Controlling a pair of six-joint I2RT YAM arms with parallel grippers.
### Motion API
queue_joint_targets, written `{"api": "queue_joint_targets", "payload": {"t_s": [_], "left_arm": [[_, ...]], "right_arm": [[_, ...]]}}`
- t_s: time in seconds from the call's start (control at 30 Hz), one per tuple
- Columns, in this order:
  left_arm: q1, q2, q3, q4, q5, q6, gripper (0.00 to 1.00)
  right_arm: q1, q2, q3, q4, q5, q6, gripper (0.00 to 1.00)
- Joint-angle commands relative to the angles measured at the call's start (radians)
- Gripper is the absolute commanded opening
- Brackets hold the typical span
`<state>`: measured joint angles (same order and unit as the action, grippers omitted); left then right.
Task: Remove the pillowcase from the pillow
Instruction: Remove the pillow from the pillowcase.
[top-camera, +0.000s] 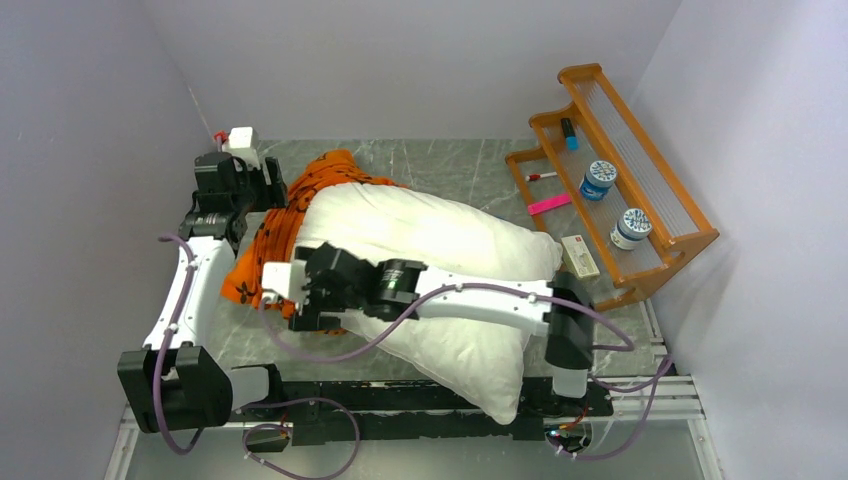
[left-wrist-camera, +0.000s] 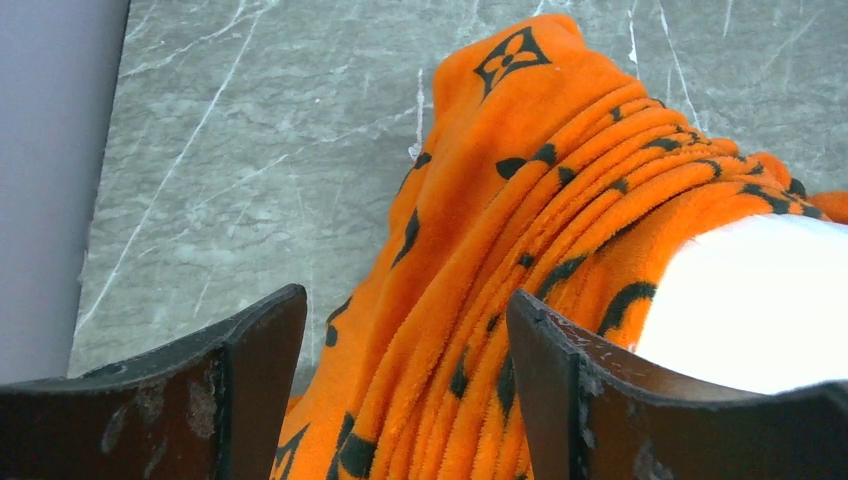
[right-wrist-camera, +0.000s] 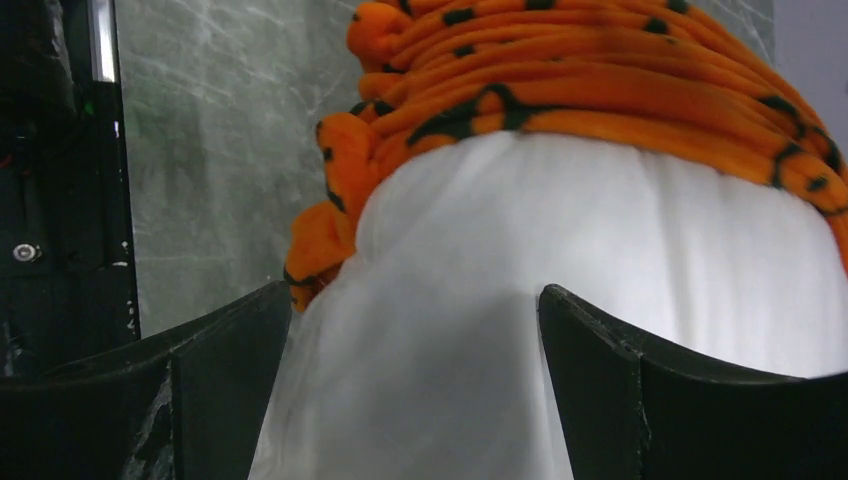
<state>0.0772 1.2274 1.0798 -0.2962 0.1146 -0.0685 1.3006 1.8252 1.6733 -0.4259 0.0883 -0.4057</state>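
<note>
The pillow lies slantwise across the middle of the tabletop, with the pillowcase bunched around its left end. The left gripper sits at the pillowcase's far side, and the right gripper at its near side, above the pillow. A rack stands at the right.

I've got the left arm running from its base at the near left corner up along the left side, with the wrist bent inward at the far end. The left claw has its two dark, scuffed fingers spread wide apart. The right arm lies low, its long white link reaching leftward from its base at the near right to a black wrist, and the right claw stands with its jaws just as wide.
</note>
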Motion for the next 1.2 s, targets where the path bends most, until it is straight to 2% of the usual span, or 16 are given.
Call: {"api": "queue_joint_targets", "payload": {"t_s": [0.0, 0.2, 0.43, 0.53, 0.63, 0.83, 0.93, 1.07, 1.17], "left_arm": [[0.004, -0.026, -0.009, 0.047, -0.042, -0.005, 0.78], [0.004, -0.056, -0.023, 0.055, -0.058, -0.010, 0.85], [0.004, -0.053, -0.020, 0.051, -0.052, -0.008, 0.86], [0.004, -0.055, -0.022, 0.053, -0.043, -0.006, 0.86], [0.002, -0.052, -0.020, 0.049, -0.012, 0.001, 0.86], [-0.001, -0.064, -0.019, 0.042, 0.007, 0.007, 0.86], [-0.004, -0.070, -0.023, 0.037, 0.024, 0.010, 0.86], [-0.013, -0.098, -0.037, 0.031, 0.029, 0.013, 0.86], [-0.021, -0.126, -0.051, 0.022, 0.035, 0.014, 0.86]], "right_arm": [[0.046, 0.069, 0.071, 0.009, 0.126, -0.078, 0.97], [0.093, 0.190, 0.102, 0.022, 0.310, -0.163, 1.00], [0.088, 0.291, 0.018, 0.200, 0.585, -0.301, 1.00], [0.056, 0.303, -0.012, 0.238, 0.641, -0.318, 1.00], [0.026, 0.313, -0.005, 0.171, 0.636, -0.279, 0.96], [-0.035, 0.248, -0.055, 0.126, 0.548, -0.175, 0.79], [-0.068, 0.224, -0.065, 0.093, 0.515, -0.135, 0.66], [-0.118, 0.166, -0.110, 0.103, 0.457, -0.075, 0.34], [-0.150, 0.109, -0.148, 0.124, 0.396, -0.035, 0.18]]}}
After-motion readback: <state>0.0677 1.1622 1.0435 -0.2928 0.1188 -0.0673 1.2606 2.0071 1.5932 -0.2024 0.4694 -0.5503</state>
